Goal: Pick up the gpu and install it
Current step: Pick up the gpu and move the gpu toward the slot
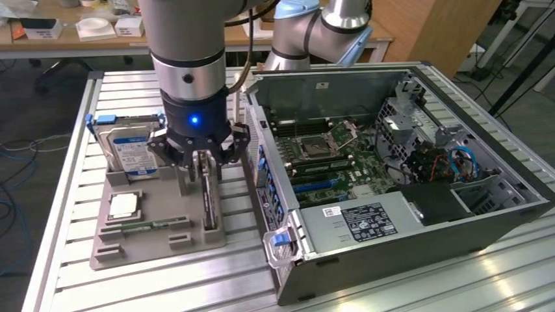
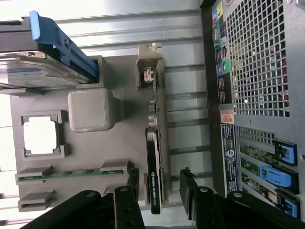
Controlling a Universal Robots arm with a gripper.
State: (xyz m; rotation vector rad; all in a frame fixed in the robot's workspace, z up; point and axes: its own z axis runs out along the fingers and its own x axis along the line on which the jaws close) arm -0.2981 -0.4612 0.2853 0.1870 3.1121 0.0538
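The pincer point(image 1: 205, 161) is open, one finger on either side of the gpu point(image 1: 209, 195) and neither touching it (gaps show in the wrist view). The card stands on edge in the grey tray point(image 1: 143, 246) directly beneath. Its long axis runs parallel to the computer case point(image 1: 416, 260) beside it.

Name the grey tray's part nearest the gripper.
The gpu, a thin black card, on edge between the gripper fingers; the silver hard drive and green memory stick sit farther off.

gpu point(image 2: 153, 162) vert., on edge
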